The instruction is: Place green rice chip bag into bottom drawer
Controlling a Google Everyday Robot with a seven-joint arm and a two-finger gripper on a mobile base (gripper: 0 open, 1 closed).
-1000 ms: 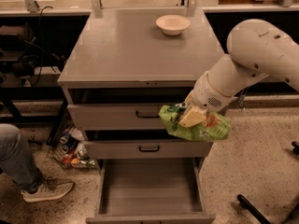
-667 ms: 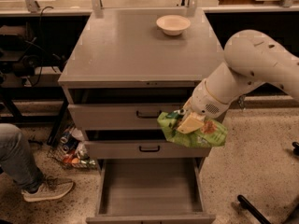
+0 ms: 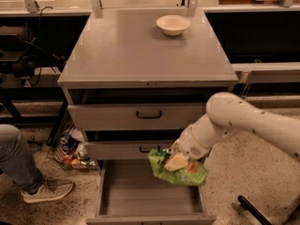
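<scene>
The bag (image 3: 180,172) is in the air, not yet in the drawer. It hangs over the right rear part of the drawer (image 3: 140,191), with its top edge level with the front of the middle drawer (image 3: 117,150). Whether it touches that front cannot be confirmed. The bag's right end sits above, or just beyond, the drawer's right wall.

The gripper (image 3: 176,162) is at the bag's upper middle and clamped on it. Foil is bunched around the hold and the rest sags below. The arm (image 3: 243,121) reaches in from the drawer's right side, with the wrist angled down toward it.

The drawer is pulled well out and its floor is bare where visible. Above it, the middle drawer and the top drawer (image 3: 108,116) each show a dark gap over their fronts.

Assessment: the step in hand is the lowering and release. To do it well, the bag should first shift toward the drawer's centre. That takes it clear of the middle drawer's front and of the right wall, over which the sagging end could otherwise drape. It should then go down until its underside is inside the walls and near the floor before the jaws part. Light foil may cling, so a straight upward withdrawal is advisable.

A bowl (image 3: 173,24) stands on the cabinet (image 3: 131,55), well above and behind the drawer. A shoe (image 3: 47,191) rests on the ground to the drawer's left in the view. Neither obstructs the path.
</scene>
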